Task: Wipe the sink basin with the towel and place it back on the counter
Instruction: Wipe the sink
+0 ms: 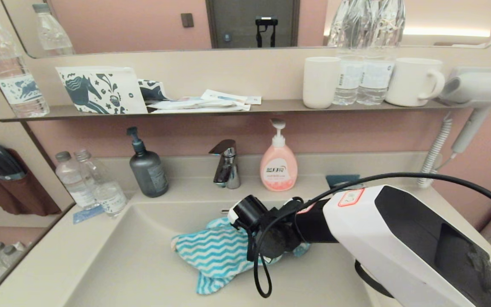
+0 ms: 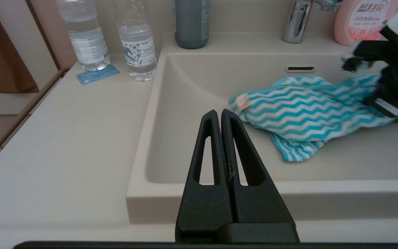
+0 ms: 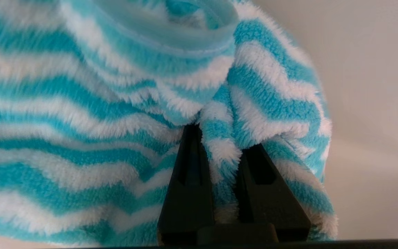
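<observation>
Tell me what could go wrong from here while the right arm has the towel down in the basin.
1. The right gripper pinches only a narrow fold of the towel, so it might slip out mid-wipe.
2. The arm's loose black cable hangs over the towel and could snag.
3. The pink soap bottle stands behind the sink basin; a wide sweep may knock it.

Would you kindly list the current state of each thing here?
Turquoise-and-white zigzag towel: crumpled in the basin, gripped.
Beige rectangular sink basin: holds the towel.
Right tool: shut on the towel.
Left tool: shut, empty, above the basin's front edge.
Chrome faucet: no water running.
</observation>
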Robot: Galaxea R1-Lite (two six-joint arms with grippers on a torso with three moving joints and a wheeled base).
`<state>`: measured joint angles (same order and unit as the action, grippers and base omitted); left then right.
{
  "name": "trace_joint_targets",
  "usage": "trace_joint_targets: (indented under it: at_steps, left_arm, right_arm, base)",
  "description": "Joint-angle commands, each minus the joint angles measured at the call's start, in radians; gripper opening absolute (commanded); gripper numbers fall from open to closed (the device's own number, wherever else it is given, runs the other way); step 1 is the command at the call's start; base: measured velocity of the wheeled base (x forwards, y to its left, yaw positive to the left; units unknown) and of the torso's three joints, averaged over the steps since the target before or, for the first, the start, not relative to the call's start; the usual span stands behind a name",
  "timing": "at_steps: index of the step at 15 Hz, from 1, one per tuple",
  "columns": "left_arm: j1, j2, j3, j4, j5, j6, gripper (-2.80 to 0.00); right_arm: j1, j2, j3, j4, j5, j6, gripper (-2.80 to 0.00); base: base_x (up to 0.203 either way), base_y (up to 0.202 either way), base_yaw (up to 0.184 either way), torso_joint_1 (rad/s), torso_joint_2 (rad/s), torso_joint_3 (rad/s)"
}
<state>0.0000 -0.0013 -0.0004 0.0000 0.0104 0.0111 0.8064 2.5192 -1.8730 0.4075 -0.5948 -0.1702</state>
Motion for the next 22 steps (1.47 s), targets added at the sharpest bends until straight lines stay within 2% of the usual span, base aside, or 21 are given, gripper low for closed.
trace_joint_targets:
  at_steps: [1, 5, 11, 15, 17, 22]
  left_arm:
    - [0.000, 0.001, 0.000, 0.000, 0.000, 0.001, -2.80]
    - [0.000, 0.001, 0.000, 0.000, 0.000, 0.000, -2.80]
    - [0.000, 0.001, 0.000, 0.000, 0.000, 0.000, -2.80]
    - [0.000, 0.001, 0.000, 0.000, 0.000, 0.001, -2.80]
    - [0.000, 0.001, 0.000, 0.000, 0.000, 0.001, -2.80]
    - [0.000, 0.001, -0.001, 0.000, 0.000, 0.001, -2.80]
  right_arm:
    - [-0.023, -0.026, 0.011, 0.062, -0.023, -0.002, -2.80]
    - [-0.075, -0.051, 0.017, 0.163, -0.095, -0.002, -2.80]
    - [-0.094, -0.176, 0.039, 0.171, -0.103, 0.007, -2.80]
    - [0.015, -0.273, 0.030, 0.169, -0.090, 0.086, -2.80]
    - [0.074, -0.305, -0.022, 0.165, -0.089, 0.142, -2.80]
    - [0.125, -0.438, -0.060, 0.164, -0.094, 0.193, -2.80]
  base:
    - [0.000, 0.000, 0.000, 0.000, 0.00, 0.000]
    - [0.000, 0.000, 0.000, 0.000, 0.00, 0.000]
    - [0.000, 0.000, 0.000, 0.000, 0.00, 0.000]
    - [0.000, 0.000, 0.000, 0.000, 0.00, 0.000]
    - [0.000, 0.000, 0.000, 0.000, 0.00, 0.000]
    - [0.000, 0.000, 0.000, 0.000, 0.00, 0.000]
